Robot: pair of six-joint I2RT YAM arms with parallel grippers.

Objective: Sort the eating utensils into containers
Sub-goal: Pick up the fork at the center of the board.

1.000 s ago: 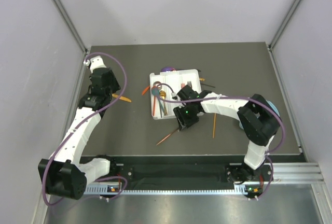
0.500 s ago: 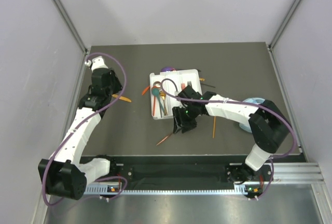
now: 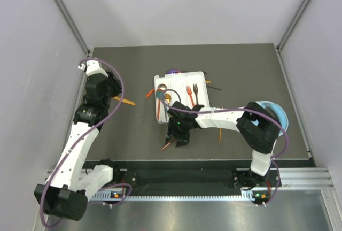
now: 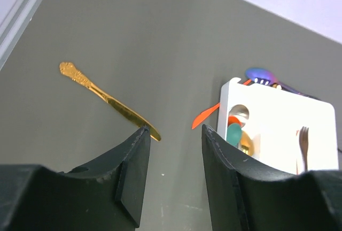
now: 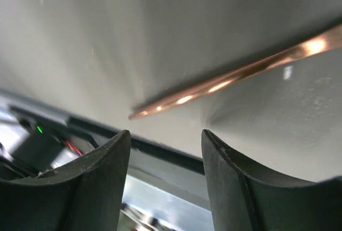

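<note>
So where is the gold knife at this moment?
In the left wrist view the gold knife lies on the table, left of the white tray, its tip just ahead of the left gripper.

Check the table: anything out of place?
Yes. Light-blue headphones sit on the right, and they are no utensil. Loose outside the white tray: a gold knife to its left and a copper stick at its near side, below the open right gripper.
</note>
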